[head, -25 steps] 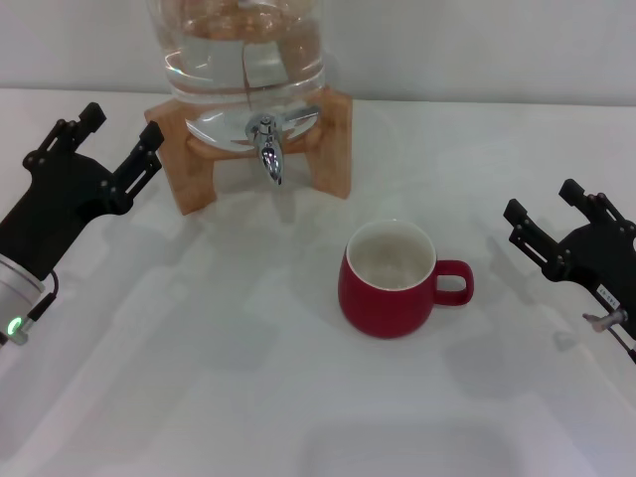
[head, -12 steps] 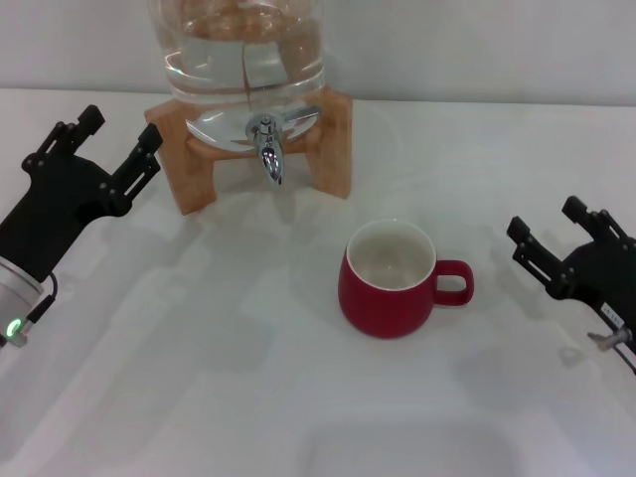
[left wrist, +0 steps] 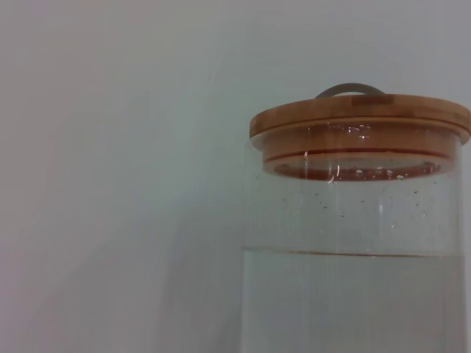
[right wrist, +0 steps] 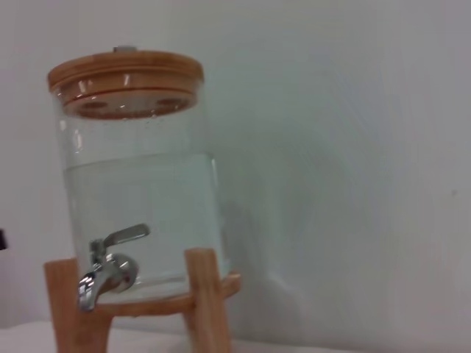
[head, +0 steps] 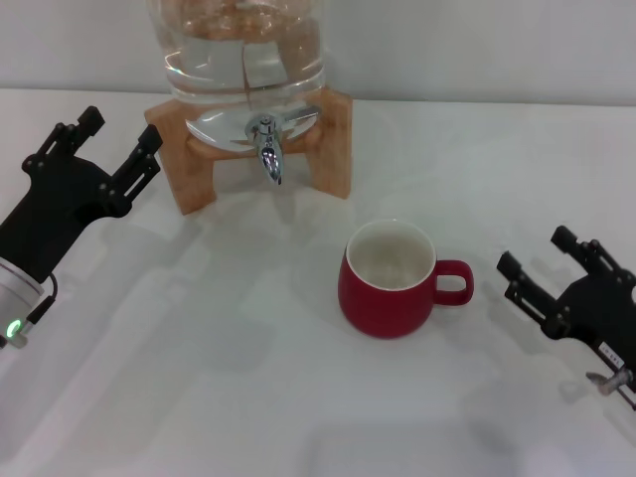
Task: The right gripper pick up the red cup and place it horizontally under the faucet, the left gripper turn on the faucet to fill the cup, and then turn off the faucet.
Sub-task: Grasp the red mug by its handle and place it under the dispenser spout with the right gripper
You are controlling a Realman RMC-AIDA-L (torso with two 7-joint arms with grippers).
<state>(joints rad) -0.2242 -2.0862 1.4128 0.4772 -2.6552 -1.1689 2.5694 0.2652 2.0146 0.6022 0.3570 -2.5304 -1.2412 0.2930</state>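
Your right gripper (head: 542, 260) is hovering low over the desk (head: 248, 378), to the right of the red cup (head: 390, 279), fingers spread apart, not touching the handle. The cup is sitting upright on the desk, handle facing that gripper, in front and to the right of the faucet (head: 266, 145). The faucet's spout is pointing down from the glass jar (head: 243, 60) on its wooden stand (head: 333, 149). Your left gripper (head: 117, 139) is waiting left of the stand, fingers parted.
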